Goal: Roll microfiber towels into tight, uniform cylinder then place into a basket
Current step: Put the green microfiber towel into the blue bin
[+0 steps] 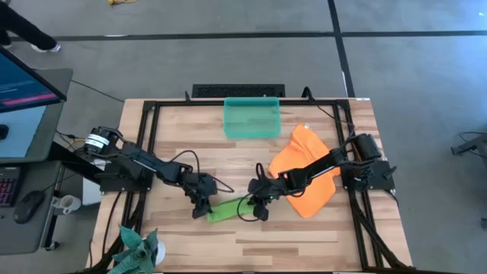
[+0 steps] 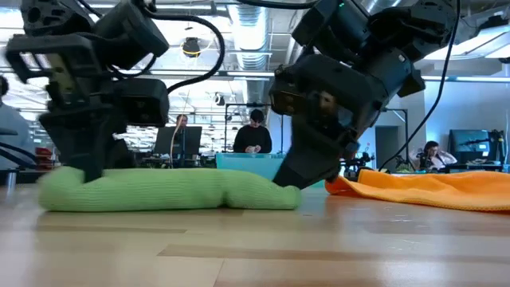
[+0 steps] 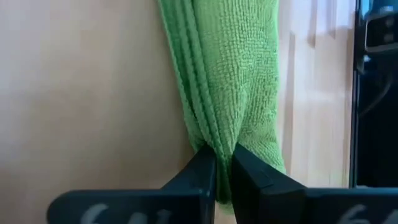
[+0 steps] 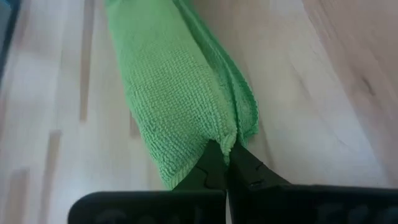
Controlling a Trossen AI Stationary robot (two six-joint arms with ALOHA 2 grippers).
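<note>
The lime green microfiber towel (image 1: 228, 209) lies rolled into a long bundle on the wooden table, seen side-on in the low view as a roll (image 2: 167, 190). My left gripper (image 3: 222, 155) is shut on its left end and my right gripper (image 4: 225, 155) is shut on its right end. The orange towel (image 1: 304, 169) lies spread and rumpled at the right, partly under my right arm. The teal basket (image 1: 252, 118) stands at the table's far edge. My left gripper pinches several folded layers at the green roll's left end (image 3: 214, 140) between its two fingers. The fingers slant down from the table's left and run along the roll. The roll lies on the table. My right gripper pinches the green roll's right end (image 4: 231, 138) where the layered edges meet, between its two fingers. It comes slanting down from the table's right, along the roll. The roll rests flat on the table.
A dark green spiky plant (image 1: 137, 247) stands at the near left corner. A black frame (image 1: 152, 106) runs round the table's edges. Bare wood (image 1: 304, 243) lies near the front edge. People sit beyond the table in the low view.
</note>
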